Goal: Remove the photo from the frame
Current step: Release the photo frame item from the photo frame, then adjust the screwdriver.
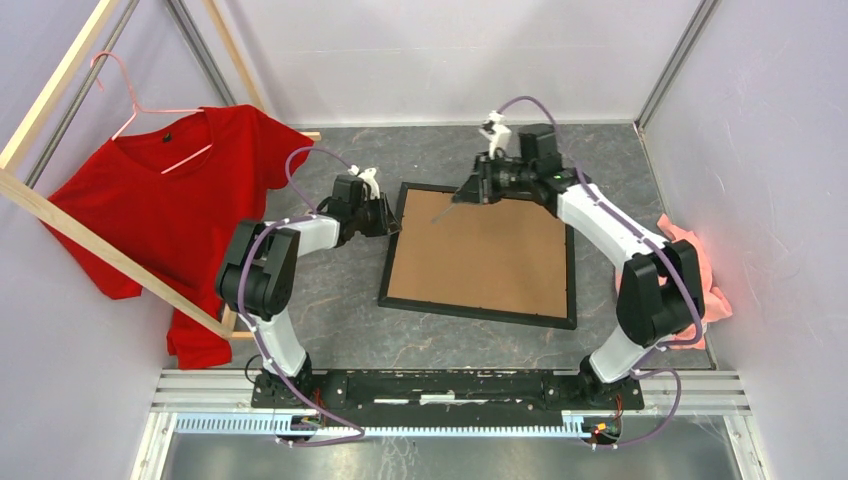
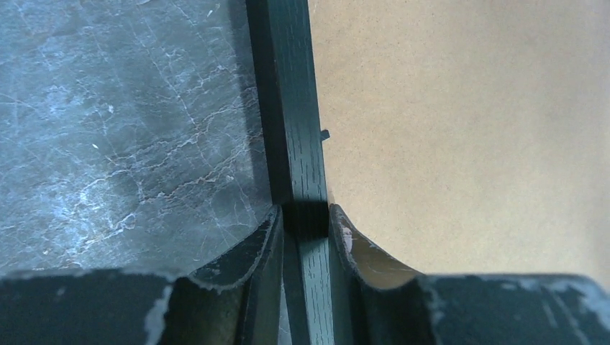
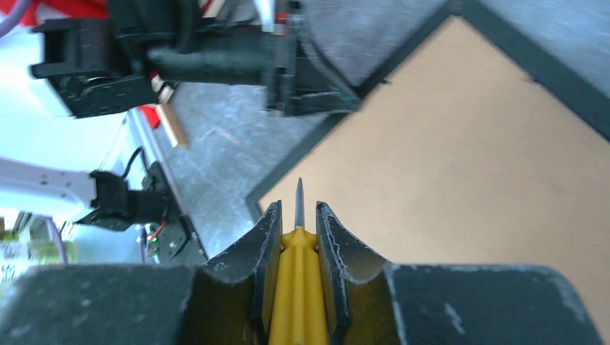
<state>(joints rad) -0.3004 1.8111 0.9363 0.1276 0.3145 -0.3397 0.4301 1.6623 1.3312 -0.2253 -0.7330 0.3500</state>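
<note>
Right gripper (image 3: 297,212) holds screwdriver (image 3: 297,287) (yellow-handled) — above backing board (image 3: 460,165).

We see a grey marbled table (image 1: 330,320), the frame (image 1: 475,312) lying flat on it, brown backing board (image 1: 480,255) facing up, a pink cloth (image 1: 682,238) at the right edge.

The frame (image 1: 474,312) lies on the table (image 1: 330,330), backing board (image 1: 485,255) inside it. At its ten o'clock the left gripper (image 1: 391,216) clamps its rail; at twelve the right gripper (image 1: 468,192) holds a screwdriver (image 3: 296,259) over the board. T-shirt (image 1: 170,210) at nine, cloth (image 1: 690,245) at three
</note>
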